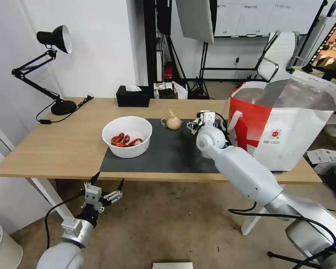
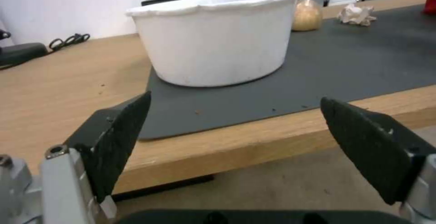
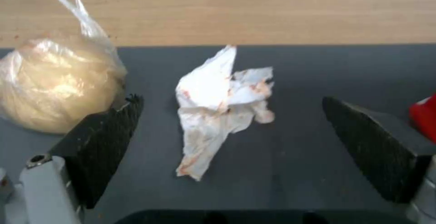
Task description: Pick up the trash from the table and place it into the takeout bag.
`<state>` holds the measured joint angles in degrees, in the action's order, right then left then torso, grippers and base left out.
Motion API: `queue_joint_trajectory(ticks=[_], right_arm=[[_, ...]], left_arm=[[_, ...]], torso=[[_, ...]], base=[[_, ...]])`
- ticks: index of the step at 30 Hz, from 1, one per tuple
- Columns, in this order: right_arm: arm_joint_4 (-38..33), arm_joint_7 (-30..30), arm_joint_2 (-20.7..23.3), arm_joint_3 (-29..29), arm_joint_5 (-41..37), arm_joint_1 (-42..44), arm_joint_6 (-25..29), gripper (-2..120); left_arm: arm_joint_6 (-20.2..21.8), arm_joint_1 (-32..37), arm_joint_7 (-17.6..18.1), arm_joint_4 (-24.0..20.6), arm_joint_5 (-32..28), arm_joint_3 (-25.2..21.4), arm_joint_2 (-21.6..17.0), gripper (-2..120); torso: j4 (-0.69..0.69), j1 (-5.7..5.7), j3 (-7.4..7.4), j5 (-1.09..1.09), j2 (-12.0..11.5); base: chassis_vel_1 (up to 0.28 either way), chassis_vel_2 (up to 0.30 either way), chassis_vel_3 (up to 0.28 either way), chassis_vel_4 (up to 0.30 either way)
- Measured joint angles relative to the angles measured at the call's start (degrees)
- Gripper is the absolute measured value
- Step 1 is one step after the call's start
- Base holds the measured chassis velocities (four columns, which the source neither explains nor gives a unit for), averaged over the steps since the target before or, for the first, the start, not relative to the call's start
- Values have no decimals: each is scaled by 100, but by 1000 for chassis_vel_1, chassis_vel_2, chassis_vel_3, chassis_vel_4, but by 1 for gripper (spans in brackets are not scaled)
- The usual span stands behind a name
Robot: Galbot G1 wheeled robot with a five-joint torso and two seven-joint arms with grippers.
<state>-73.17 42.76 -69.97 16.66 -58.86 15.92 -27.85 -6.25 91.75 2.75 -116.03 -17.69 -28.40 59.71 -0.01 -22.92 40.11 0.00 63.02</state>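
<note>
On the dark grey mat point(image 1: 168, 151) of the table point(image 1: 63, 145) stands a white bowl point(image 1: 127, 136) holding red crayfish shells point(image 1: 125, 141). A small knotted beige bag point(image 1: 173, 122) lies farther back on the mat. My right gripper point(image 1: 193, 125) hovers just right of that bag. It is open point(image 3: 231, 98) and straddles a crumpled, stained white tissue point(image 3: 222, 111), with the beige bag point(image 3: 59, 80) beside one finger. The red-and-white takeout bag point(image 1: 283, 123) stands open at the table's right end. My left gripper point(image 1: 107, 184) hangs open just in front of the table's front edge, facing the bowl point(image 2: 218, 43).
A black tissue box point(image 1: 133, 96) sits at the table's back edge. At the back left corner is a black desk lamp point(image 1: 58, 67) with its cable. Tripods, a chair and studio gear stand behind the table. Floor lies in front.
</note>
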Motion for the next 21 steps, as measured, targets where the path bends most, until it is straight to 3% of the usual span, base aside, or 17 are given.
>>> queue_joint_trajectory(ticks=[21], right_arm=[[1188,-715,-436,-69,290,-439,-125,100]], left_arm=[[-13,24,12,0,-44,-19,35,100]], torso=[[1,0,0,0,0]], base=[[0,0,0,0]])
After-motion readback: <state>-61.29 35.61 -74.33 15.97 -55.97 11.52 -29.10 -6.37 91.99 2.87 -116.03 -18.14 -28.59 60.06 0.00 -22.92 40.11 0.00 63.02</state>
